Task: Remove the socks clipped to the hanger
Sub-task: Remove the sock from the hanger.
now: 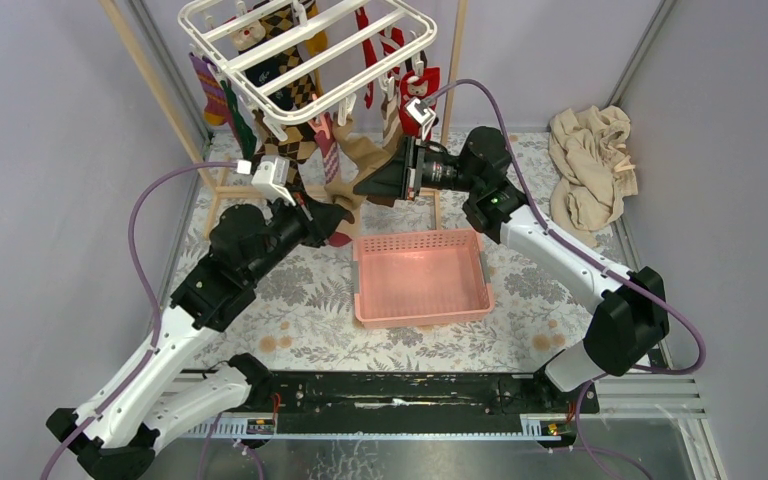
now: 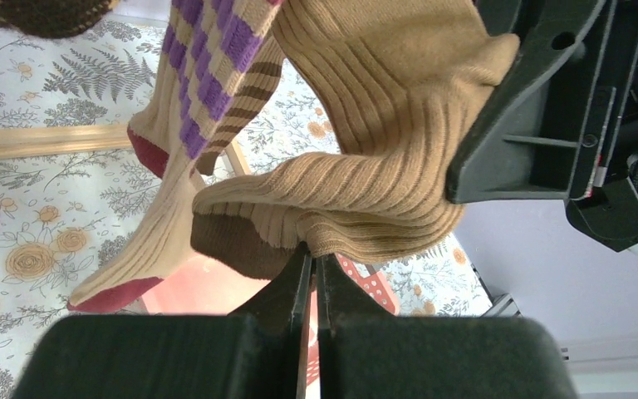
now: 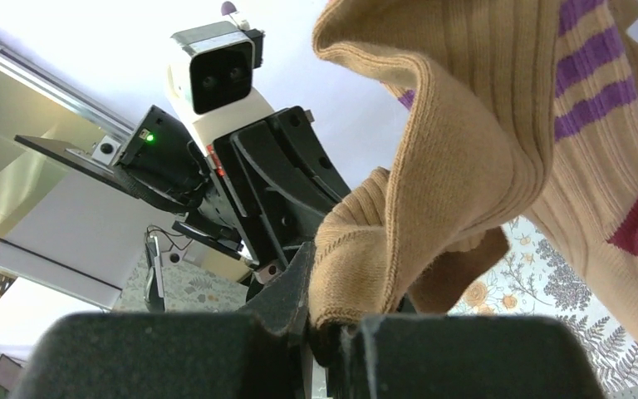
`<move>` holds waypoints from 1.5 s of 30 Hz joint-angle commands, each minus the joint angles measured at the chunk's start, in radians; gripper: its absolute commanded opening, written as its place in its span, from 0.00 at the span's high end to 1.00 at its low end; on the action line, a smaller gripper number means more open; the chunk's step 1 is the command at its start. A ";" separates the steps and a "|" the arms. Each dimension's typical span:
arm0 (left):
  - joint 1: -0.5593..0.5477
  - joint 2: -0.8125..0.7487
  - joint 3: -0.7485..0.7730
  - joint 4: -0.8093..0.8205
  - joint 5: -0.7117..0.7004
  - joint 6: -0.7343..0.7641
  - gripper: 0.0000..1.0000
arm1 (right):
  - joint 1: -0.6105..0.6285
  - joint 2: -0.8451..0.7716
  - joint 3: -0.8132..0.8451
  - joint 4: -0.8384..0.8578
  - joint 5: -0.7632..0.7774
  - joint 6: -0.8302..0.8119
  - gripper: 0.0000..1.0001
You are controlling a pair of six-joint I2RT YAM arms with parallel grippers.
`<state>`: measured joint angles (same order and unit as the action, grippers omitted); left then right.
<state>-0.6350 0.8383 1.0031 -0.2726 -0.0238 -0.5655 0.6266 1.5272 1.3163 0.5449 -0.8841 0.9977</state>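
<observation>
Two arms reach in under one white hanger, which hangs at the far side of the table from a wooden frame. One pink basket sits on the table below and in front of it. One heap of beige cloth lies at the far right. Several socks dangle from the hanger's clips, too overlapped in the top view for an exact count. The left wrist view shows three plainly: a tan sock with ribs and a brown toe, a beige sock with purple checks and red toe, and a brown-striped sock behind them.

The tan sock hangs beneath the hanger's near edge, above the basket's far rim and between the two grippers. Its upper end runs out of the wrist views, so its clip cannot be made out.

The left gripper comes from below, its fingers pressed together on the sock's bottom fold, just beside the brown toe. The right gripper comes from the other side, pinching a thick fold of the same sock higher up. The cloth bunches out above its fingers. The two grippers are near each other, with only the sock between them.
</observation>
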 commanded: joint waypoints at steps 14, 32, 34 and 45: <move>-0.014 -0.059 0.041 -0.099 -0.019 0.013 1.00 | 0.009 -0.061 0.114 -0.472 0.131 -0.379 0.49; -0.015 -0.090 0.078 -0.172 -0.014 0.022 1.00 | -0.069 -0.060 0.257 -0.317 0.365 -0.628 0.36; -0.014 -0.093 0.088 -0.184 -0.014 0.023 1.00 | -0.076 -0.034 0.279 -0.285 0.350 -0.631 0.36; -0.015 -0.091 0.124 -0.212 0.014 0.011 1.00 | -0.078 0.110 0.402 -0.189 0.308 -0.611 0.35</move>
<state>-0.6449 0.7551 1.0847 -0.4801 -0.0257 -0.5652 0.5488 1.6230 1.6638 0.2340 -0.5343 0.3813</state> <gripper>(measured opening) 0.050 0.644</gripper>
